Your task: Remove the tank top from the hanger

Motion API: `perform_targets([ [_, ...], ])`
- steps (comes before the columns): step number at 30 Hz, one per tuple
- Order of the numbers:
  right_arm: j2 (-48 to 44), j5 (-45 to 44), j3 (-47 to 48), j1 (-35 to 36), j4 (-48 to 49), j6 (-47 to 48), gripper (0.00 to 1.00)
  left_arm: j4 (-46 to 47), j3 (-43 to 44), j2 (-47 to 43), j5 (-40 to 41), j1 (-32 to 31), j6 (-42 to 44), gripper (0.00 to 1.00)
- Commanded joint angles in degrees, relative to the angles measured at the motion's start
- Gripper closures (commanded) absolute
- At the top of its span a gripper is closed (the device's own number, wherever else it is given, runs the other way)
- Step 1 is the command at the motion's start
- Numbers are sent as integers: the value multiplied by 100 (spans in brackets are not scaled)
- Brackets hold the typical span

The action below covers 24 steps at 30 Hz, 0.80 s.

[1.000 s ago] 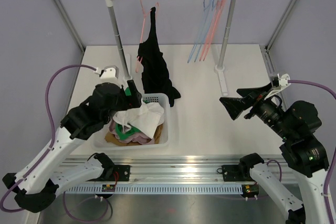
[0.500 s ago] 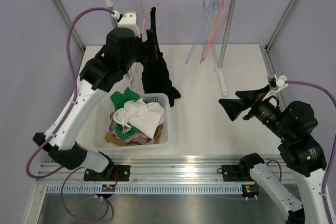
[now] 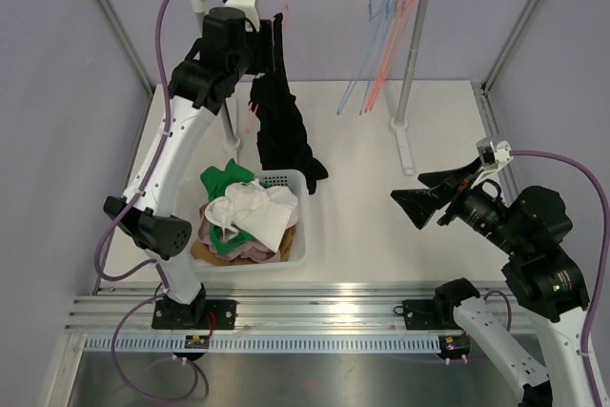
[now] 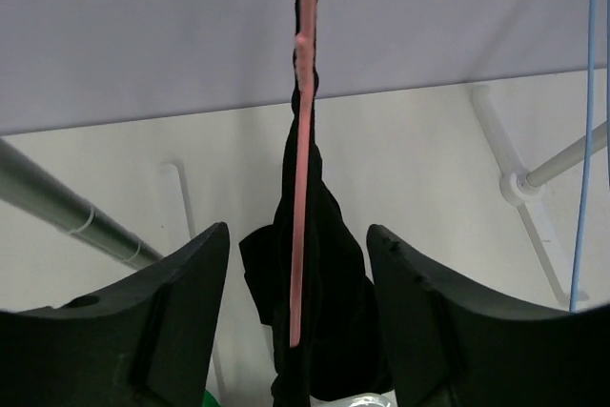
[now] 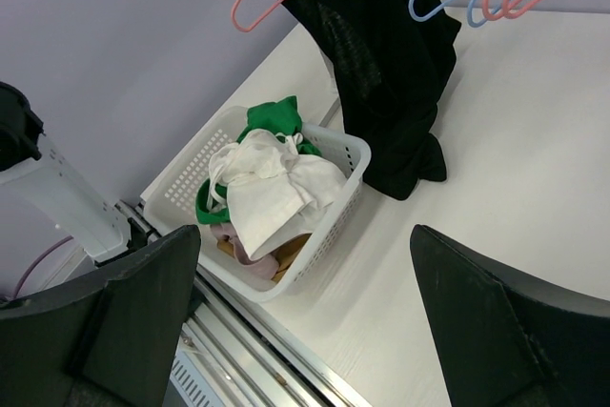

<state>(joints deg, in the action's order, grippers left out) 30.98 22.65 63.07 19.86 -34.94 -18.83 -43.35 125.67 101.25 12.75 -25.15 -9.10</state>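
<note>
Just beside the tank top, clothes fill basket.

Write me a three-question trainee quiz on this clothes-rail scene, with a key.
1. True or false: the black tank top lies inside the basket.
2. In the left wrist view, what stands between the fingers of the left tool? A) the pink hanger, with the tank top behind it; B) a blue hanger; C) a white cloth.
3. Fill in: the right tool is ___ and holds nothing.
Key: 1 false, it hangs from the pink hanger; 2 A; 3 open.
</note>
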Motion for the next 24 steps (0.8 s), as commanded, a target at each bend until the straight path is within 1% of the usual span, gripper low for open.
perform_targets([
  [1,22,248,-14,9,233,20,1,99,388,193,-449,36,181,41],
  [2,31,266,-31,9,242,11,0,64,432,245,-449,54,181,43],
  [3,39,292,-40,18,268,2,0,46,476,307,-432,71,190,49],
  [6,48,310,-40,9,242,37,0,46,503,343,-423,98,190,57],
  [8,48,318,-40,9,250,46,0,55,503,369,-432,124,181,58],
  [10,31,345,-58,9,268,29,1,11,503,413,-440,159,172,63],
  [12,22,380,-49,18,251,37,0,-6,503,457,-458,185,163,72],
  [13,13,380,-49,10,233,63,1,-15,546,492,-458,194,163,85],
  [14,13,371,-49,9,216,72,0,-41,581,509,-467,194,163,89],
  [15,-4,363,-40,18,216,81,0,-42,617,518,-475,194,163,91],
  [17,-5,354,-40,9,207,99,0,-59,722,553,-467,194,111,100],
  [19,-13,362,-58,9,224,90,0,-68,792,580,-467,194,67,100],
  [24,-4,406,-75,9,224,90,1,-305,1345,948,-317,212,154,100],
])
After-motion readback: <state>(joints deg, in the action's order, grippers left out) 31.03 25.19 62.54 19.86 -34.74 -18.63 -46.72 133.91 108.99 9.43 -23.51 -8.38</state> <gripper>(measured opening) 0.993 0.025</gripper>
